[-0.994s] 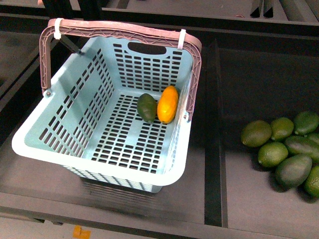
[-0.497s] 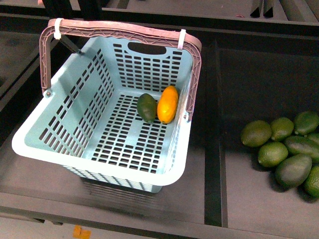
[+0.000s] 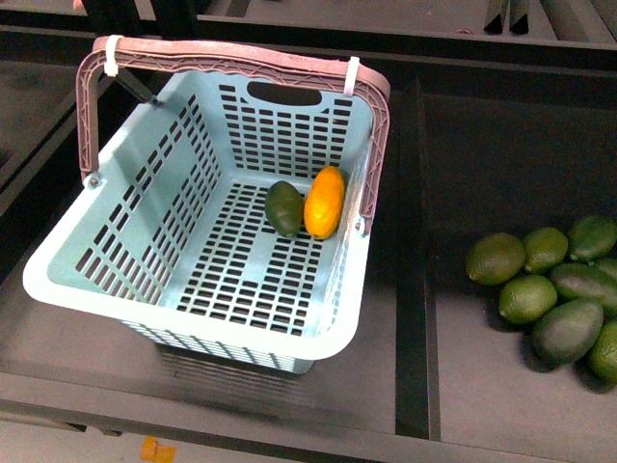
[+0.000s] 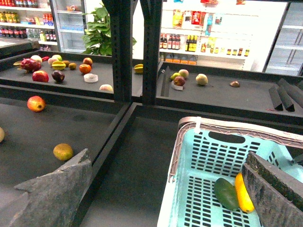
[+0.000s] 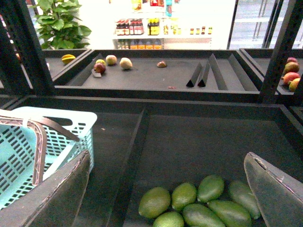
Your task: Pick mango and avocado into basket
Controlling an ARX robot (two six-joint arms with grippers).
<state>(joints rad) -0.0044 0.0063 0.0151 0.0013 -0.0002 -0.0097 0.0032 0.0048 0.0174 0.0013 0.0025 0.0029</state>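
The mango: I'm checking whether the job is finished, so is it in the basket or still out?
In. The mango lies on the basket's slotted floor by the right wall, touching the avocado.

Pile of green avocados on the dark shelf right of a black divider; assorted fruit on far shelves, potted plant behind.

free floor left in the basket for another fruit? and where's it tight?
Most of the basket floor is bare: everything from the near rim up to mid-floor, plus the whole left half. It is tight only at the far right, where the avocado and mango lie touching beside the right wall.
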